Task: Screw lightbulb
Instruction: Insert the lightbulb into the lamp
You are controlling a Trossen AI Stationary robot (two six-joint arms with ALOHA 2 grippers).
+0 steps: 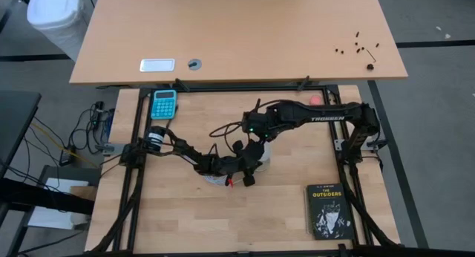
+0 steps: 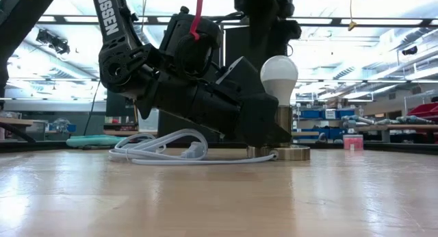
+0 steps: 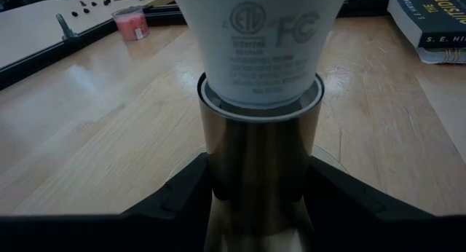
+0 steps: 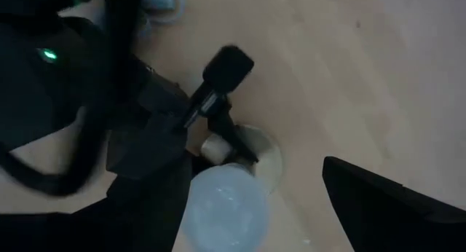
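Observation:
The white lightbulb (image 2: 279, 76) stands upright with its neck (image 3: 262, 55) seated in a brass socket (image 2: 282, 124) on a round base disc (image 2: 294, 153) near the table's middle. My left gripper (image 2: 263, 127) reaches in low from the table's left and is shut on the socket. My right gripper (image 2: 263, 11) hangs open above the bulb, pointing down and clear of it. In its wrist view the bulb's dome (image 4: 222, 205) shows below, with one finger (image 4: 386, 205) off to the side. My left gripper pinches the socket's brass column (image 3: 258, 157) between its two fingers (image 3: 182, 197), one on each side, below the rim that holds the bulb's neck. The fingers come nearly level, slanting slightly down, from the table's left. The socket stands upright, its base disc on the table.
The socket's white cord (image 2: 157, 151) lies coiled on the table beside the left arm. A black book (image 1: 328, 210) lies at the near right, a teal calculator (image 1: 164, 103) at the far left, and a small pink-red round object (image 1: 316, 99) at the far edge.

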